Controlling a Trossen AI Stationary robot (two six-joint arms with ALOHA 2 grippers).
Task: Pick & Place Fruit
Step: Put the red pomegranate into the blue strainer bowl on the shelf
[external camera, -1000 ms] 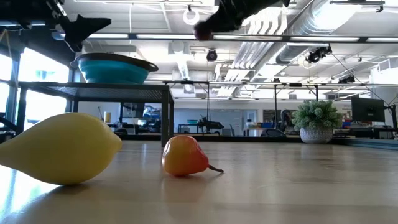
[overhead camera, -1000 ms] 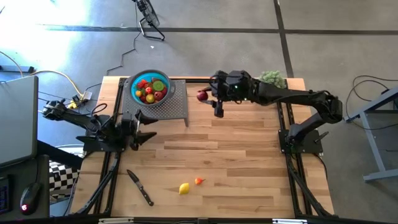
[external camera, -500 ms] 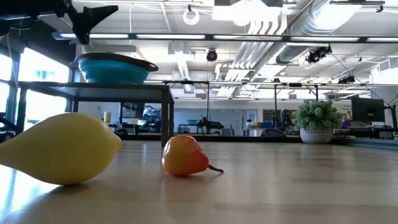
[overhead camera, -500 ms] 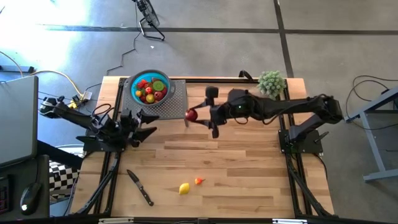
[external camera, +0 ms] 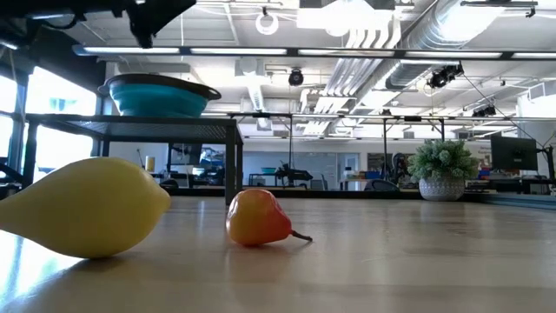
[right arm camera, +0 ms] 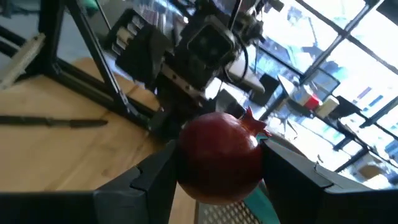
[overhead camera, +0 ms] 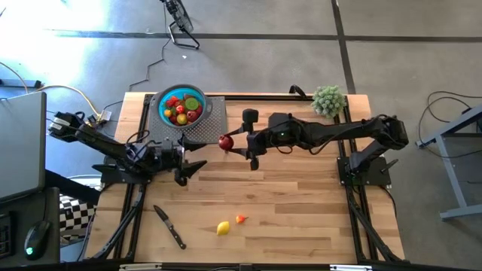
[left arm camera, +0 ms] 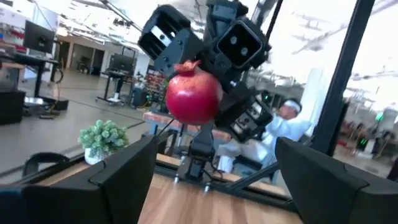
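Observation:
A red pomegranate [overhead camera: 225, 141] sits between the fingers of my right gripper [overhead camera: 231, 143], in the air beside the grey rack's corner. My left gripper [overhead camera: 194, 161] is open, just left of and nearer than the pomegranate, and faces it; in its wrist view the pomegranate [left arm camera: 193, 96] floats ahead of the spread fingers. The teal bowl [overhead camera: 181, 106] on the rack holds several red, orange and yellow fruits. A yellow lemon [overhead camera: 223, 227] and a small orange-red fruit [overhead camera: 240, 219] lie on the wood near the near edge. My right gripper pinches the pomegranate across its round body [right arm camera: 217, 158], one finger [right arm camera: 149, 180] on each side. The fingers reach in roughly level from the table's right. The pomegranate is lifted clear of the table, its crown [right arm camera: 252, 118] pointing up.
A black-handled knife [overhead camera: 169, 226] lies near the near-left corner. The fuzzy plant ball [overhead camera: 328, 98] stands at the far right edge. The grey rack [overhead camera: 215, 128] raises the bowl above the table. Bare wood stretches across the table's middle and right.
My right gripper carried the pomegranate from near the far edge toward the left and nearer, ending beside the rack's corner. My left gripper swung toward the right, toward the pomegranate, staying open.

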